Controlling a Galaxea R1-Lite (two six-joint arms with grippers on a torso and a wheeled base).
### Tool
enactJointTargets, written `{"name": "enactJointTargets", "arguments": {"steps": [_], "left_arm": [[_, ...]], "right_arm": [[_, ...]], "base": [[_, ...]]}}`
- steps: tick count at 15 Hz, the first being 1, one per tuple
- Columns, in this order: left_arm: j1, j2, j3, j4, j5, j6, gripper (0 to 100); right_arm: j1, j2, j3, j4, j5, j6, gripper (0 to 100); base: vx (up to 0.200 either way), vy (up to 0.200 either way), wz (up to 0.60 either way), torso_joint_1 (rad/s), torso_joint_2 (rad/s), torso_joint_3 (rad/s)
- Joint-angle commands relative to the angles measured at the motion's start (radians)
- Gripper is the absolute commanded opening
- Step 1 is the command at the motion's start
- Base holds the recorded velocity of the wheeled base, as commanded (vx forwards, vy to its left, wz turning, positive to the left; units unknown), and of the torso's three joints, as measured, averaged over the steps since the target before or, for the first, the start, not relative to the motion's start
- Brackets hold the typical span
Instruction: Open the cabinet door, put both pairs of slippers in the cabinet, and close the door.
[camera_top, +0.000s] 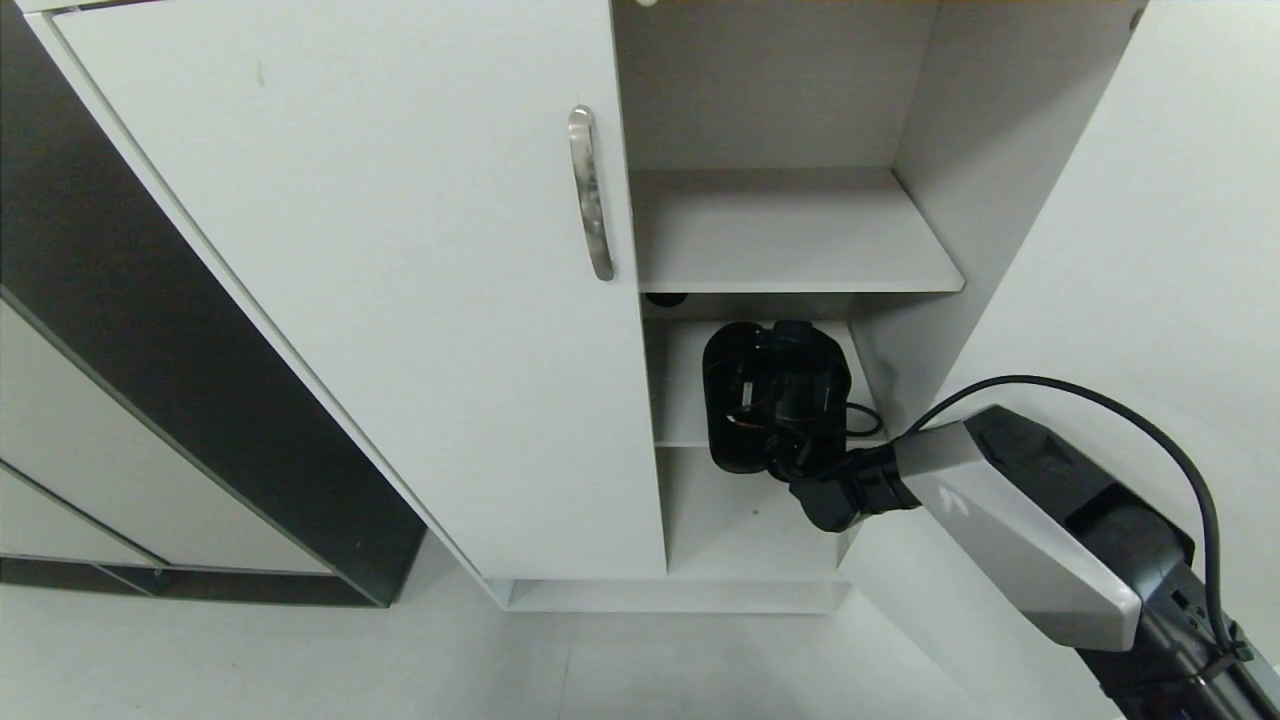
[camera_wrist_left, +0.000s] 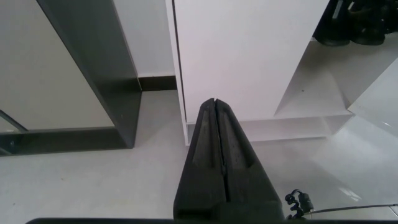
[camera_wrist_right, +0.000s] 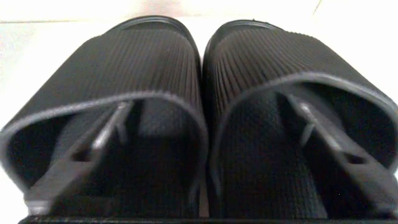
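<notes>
- We see the left gripper (camera_wrist_left: 214, 109) hanging over the floor (camera_wrist_left: 93, 180) in front of the cabinet, jaws pressed together on nothing, likely parked out of the way.
- The cabinet's left door (camera_top: 400, 300) is shut, its metal handle (camera_top: 590, 190) untouched.
- The right half stands open, which gives the arm room to reach in. The upper shelf (camera_top: 790, 230) is bare.
- A pair of black slippers (camera_top: 775, 395) sits side by side on the lower shelf (camera_top: 675, 400), toes toward the back and heels at the front edge.
- The right gripper (camera_wrist_right: 209, 109) has its jaws apart, one finger inside each slipper, which suits carrying both together.
</notes>
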Motion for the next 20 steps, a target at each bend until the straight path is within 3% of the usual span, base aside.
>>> {"name": "enactJointTargets", "arguments": {"steps": [1,5,9,20], "left_arm": [[0.000,0.001,0.000,0.000,0.000,0.000,0],[0.000,0.001,0.000,0.000,0.000,0.000,0],[0.000,0.001,0.000,0.000,0.000,0.000,0],[0.000,0.001,0.000,0.000,0.002,0.000,0]], "right_arm": [[0.020,-0.112,0.183,-0.073,-0.001,0.002,100],[0.045,-0.258,0.531,-0.269,-0.001,0.002,100],[0.088,-0.344,0.792,-0.430,-0.001,0.008,100],[0.124,-0.356,0.841,-0.446,-0.001,0.007,100]], "base": [[0.000,0.000,0.00,0.000,0.00,0.000],[0.000,0.000,0.00,0.000,0.00,0.000],[0.000,0.000,0.00,0.000,0.00,0.000],[0.000,0.000,0.00,0.000,0.00,0.000]]}}
